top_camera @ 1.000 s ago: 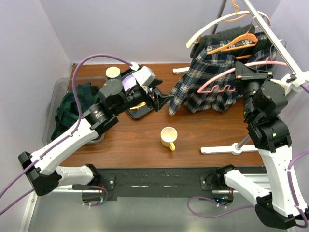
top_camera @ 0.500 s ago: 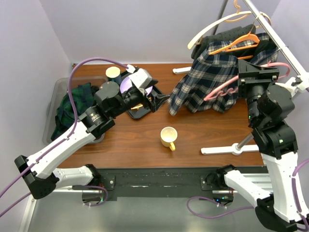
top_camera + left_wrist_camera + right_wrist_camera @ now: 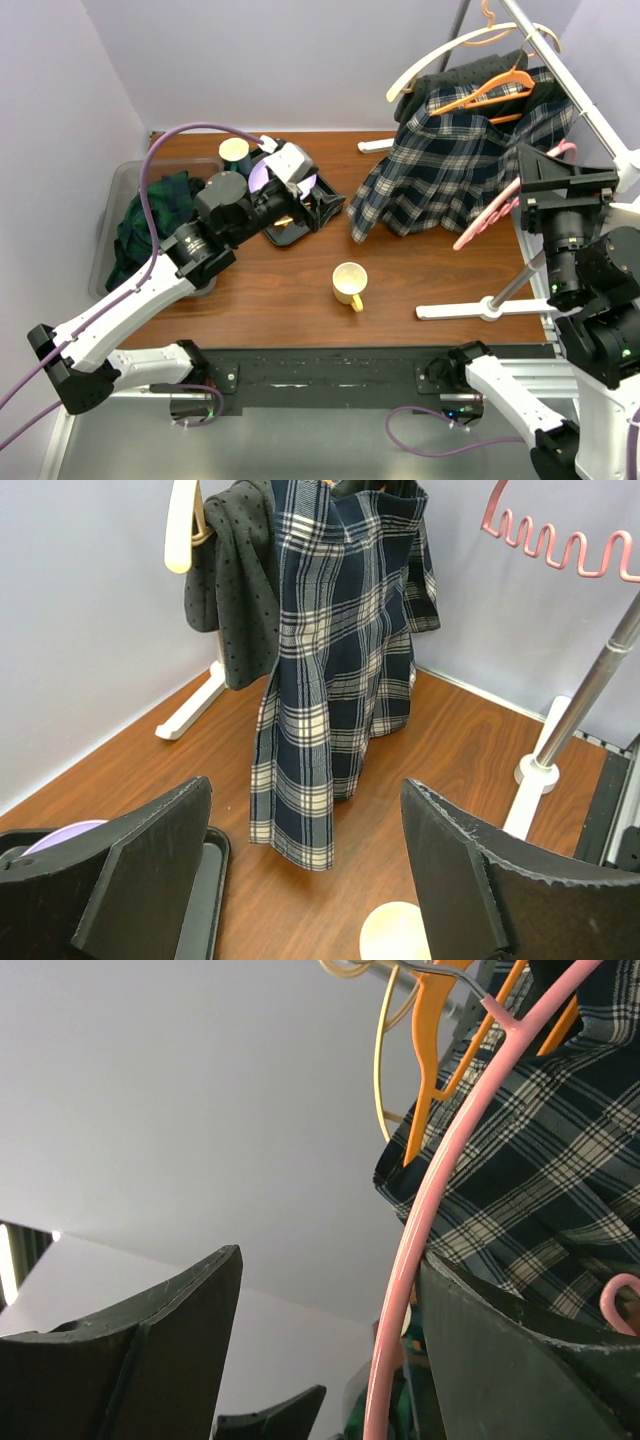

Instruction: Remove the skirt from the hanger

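Skirt (image 3: 450, 160) hangs from orange hanger (image 3: 495, 85) on rack (image 3: 570, 90), hem near tabletop (image 3: 420, 270). Left hand (image 3: 327, 207) spread wide, aimed at hem, likely to pull. Right hand (image 3: 562, 178) also wide; pink hanger (image 3: 487, 215) loose in its gap, unclamped.

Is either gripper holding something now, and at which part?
Neither. The left gripper is open and empty; the right gripper is also open, the pink hanger passing unclamped between its jaws.

The walls (image 3: 250, 60) are pale purple. A brown wooden table (image 3: 420, 270) stands in the corner where two walls meet.
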Available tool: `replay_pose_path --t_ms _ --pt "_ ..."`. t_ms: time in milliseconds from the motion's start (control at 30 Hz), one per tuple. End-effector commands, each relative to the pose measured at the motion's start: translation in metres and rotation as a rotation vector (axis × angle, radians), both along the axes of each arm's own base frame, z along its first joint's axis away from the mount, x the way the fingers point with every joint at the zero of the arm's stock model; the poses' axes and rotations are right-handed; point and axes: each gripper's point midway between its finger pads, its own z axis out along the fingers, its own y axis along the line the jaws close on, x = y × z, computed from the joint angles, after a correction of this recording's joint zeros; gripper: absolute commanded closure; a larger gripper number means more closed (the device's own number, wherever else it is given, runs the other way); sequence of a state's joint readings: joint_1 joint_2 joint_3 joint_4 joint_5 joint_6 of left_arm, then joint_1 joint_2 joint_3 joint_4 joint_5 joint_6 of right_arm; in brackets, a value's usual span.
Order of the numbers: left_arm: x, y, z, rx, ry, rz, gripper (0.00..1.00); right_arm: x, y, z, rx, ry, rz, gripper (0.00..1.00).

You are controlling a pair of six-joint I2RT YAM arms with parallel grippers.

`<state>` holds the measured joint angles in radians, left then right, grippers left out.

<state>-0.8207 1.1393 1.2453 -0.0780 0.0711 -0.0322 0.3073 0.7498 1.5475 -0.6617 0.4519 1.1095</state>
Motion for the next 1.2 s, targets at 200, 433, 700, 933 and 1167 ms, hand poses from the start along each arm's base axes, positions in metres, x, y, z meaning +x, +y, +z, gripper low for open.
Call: replay_pose_path --t_ms 200,433,700,933,1167 --pt "0.0 0.017 0.005 0.008 -0.027 0.066 0.18 -0.009 0.012 -0.022 -0.194 0.141 0.09 0.25" --pt "0.003 0.026 0.005 0.032 -0.047 0.105 0.18 -0.005 0.02 -0.037 -0.249 0.199 0.134 0.2" --pt "0.015 0.037 -0.008 0.096 -0.041 0.19 0.17 -0.009 0.004 -0.053 -0.349 0.288 0.076 0.2" --pt "0.016 0.045 -0.005 0.114 -0.063 0.219 0.16 -0.019 -0.004 -0.051 -0.41 0.301 0.058 0.2" --pt "0.019 0.052 -0.015 0.148 -0.068 0.255 0.16 -0.039 0.006 -0.016 -0.417 0.115 0.126 0.4"
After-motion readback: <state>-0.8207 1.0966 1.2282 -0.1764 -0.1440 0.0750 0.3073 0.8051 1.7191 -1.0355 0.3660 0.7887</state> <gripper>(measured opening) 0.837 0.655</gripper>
